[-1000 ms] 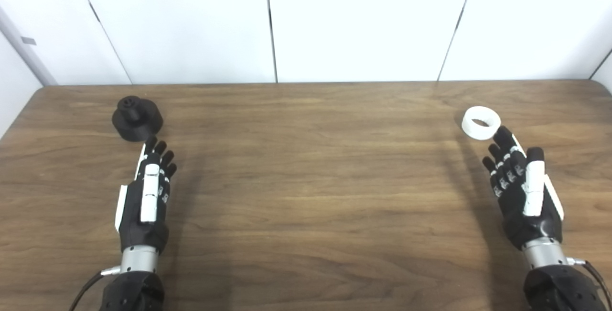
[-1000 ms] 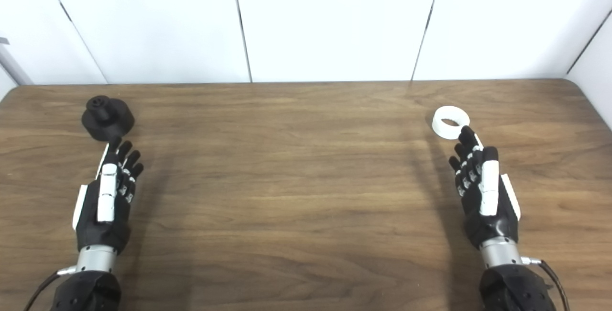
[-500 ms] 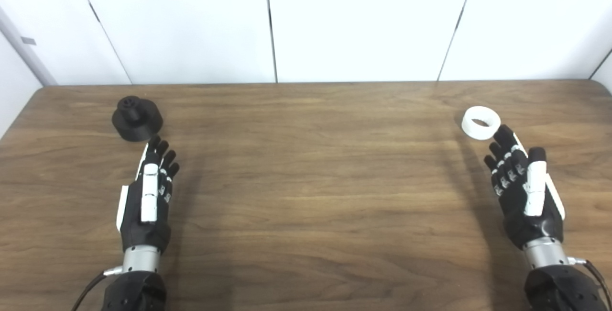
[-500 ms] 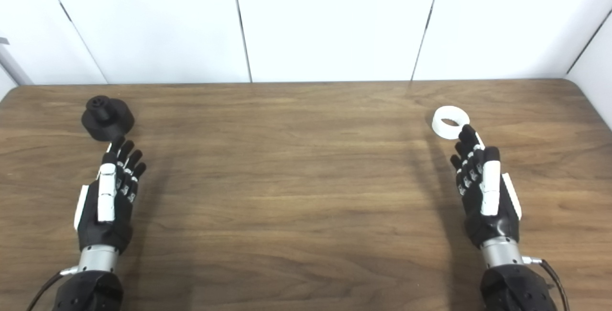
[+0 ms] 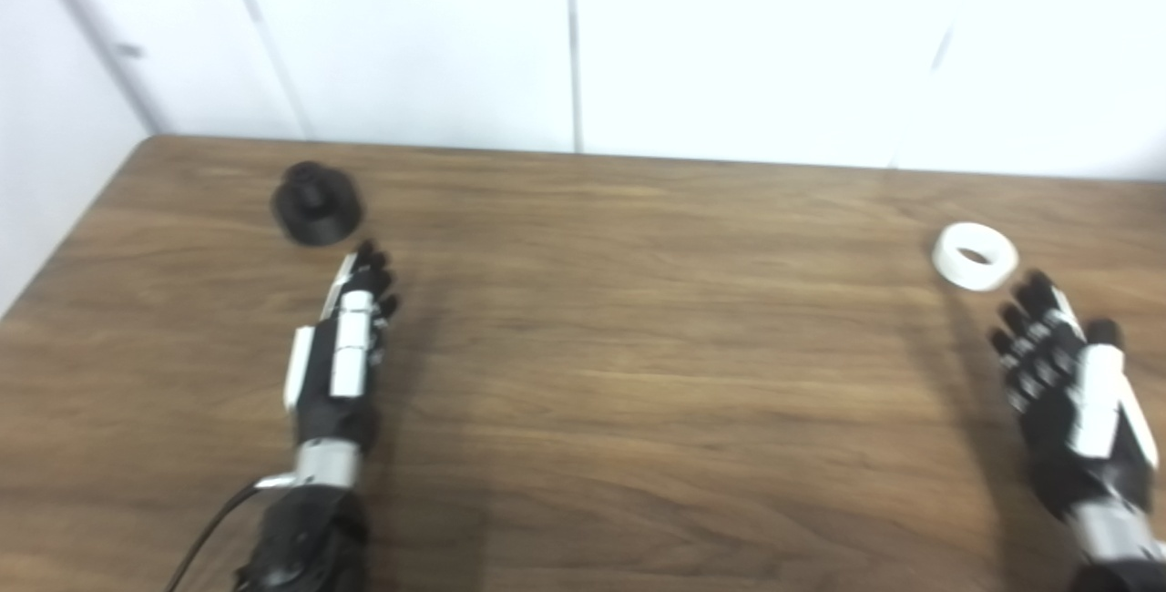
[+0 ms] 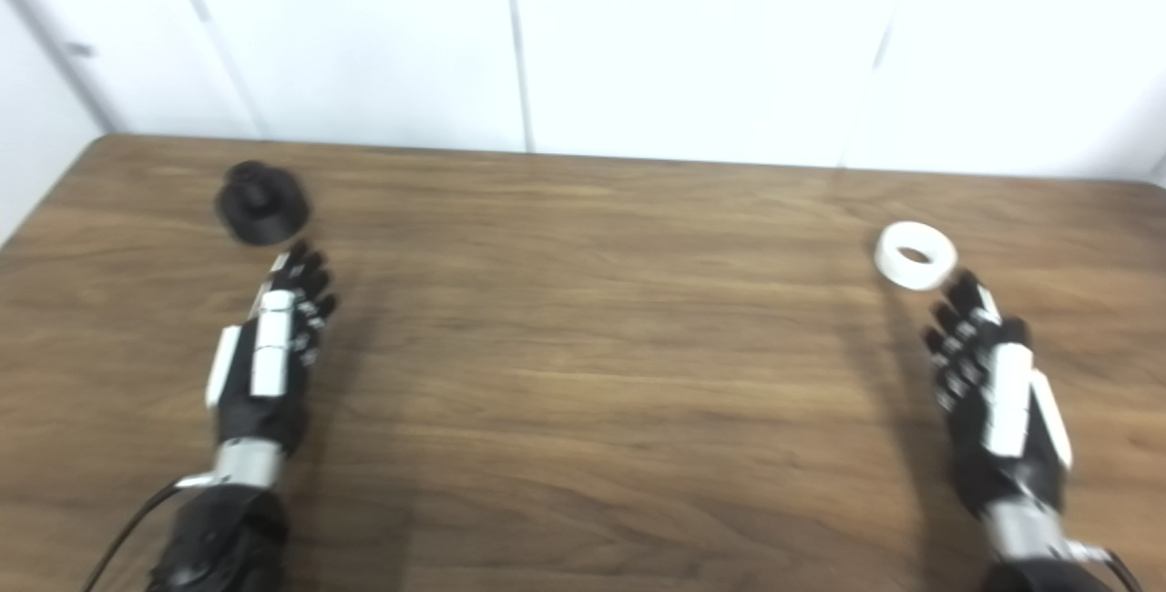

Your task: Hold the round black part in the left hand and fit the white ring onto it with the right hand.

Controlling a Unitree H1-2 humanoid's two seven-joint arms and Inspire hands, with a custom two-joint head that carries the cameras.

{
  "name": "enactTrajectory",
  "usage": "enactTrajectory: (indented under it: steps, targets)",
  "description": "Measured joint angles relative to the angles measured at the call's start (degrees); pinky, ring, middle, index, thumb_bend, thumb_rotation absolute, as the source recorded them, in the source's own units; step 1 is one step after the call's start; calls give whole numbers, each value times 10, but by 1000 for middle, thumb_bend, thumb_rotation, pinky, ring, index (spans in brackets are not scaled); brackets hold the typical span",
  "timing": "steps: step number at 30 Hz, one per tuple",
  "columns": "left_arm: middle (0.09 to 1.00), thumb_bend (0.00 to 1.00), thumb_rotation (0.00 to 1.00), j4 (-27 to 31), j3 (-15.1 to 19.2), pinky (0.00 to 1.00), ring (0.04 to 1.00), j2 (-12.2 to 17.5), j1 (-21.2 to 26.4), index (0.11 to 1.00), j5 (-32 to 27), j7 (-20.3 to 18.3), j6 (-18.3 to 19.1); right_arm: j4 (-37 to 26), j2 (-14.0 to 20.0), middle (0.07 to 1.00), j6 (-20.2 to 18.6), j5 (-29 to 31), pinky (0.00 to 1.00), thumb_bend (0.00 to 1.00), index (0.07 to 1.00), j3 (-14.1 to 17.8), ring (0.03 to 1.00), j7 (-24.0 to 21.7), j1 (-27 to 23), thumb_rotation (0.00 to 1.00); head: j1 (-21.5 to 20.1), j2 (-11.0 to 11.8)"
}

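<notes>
Black part (image 5: 316, 203) is seen just beyond left hand (image 5: 340, 364), white ring (image 5: 974, 256) near right hand (image 5: 1070, 401); both hands' fingers are spread, nothing held.

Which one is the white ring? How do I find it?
Look at the far right of the wooden table. Just beyond the right hand lies the white ring, flat, with a hole through it. It is the table's only white thing; the other part is black.
</notes>
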State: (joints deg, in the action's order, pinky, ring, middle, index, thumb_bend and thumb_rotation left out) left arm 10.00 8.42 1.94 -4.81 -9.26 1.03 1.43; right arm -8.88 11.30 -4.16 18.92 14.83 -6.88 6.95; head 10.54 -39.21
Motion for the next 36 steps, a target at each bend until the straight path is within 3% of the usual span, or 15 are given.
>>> enactTrajectory:
  steps: [5,12,16,19,28,32,36]
  targets:
    - [958,525,823,-5,-5,976,955,-17,-3,966,7,5,-4,2,0,1000,5,1,1000,611,991,2,1000,-2,1,1000,28,26]
    - [952,480,850,-16,-15,966,942,-20,-8,967,29,8,-26,1,0,1000,5,-15,1000,693,1000,-1,1000,-2,5,1000,63,77]
    - [955,497,840,-32,-20,970,941,-21,-10,972,34,8,-45,-10,-3,989,4,-25,1000,598,976,-2,1000,2,10,1000,62,87]
    - [964,503,849,-34,-21,977,948,-21,-10,974,35,8,-56,-10,-8,982,4,-34,1000,593,960,-3,1000,5,12,1000,47,104]
    - [943,487,835,-47,-21,953,928,-22,-2,954,43,12,-84,-1,-8,947,4,-33,931,644,920,-1,965,4,11,968,53,100]
    - [940,484,829,-48,-21,952,921,-23,-1,967,49,15,-88,-1,-8,944,4,-33,945,662,914,-1,964,5,10,952,53,96]
    - [931,547,726,-49,-22,957,916,-22,0,966,54,16,-88,-1,-8,951,4,-33,957,682,927,0,965,5,10,944,57,92]
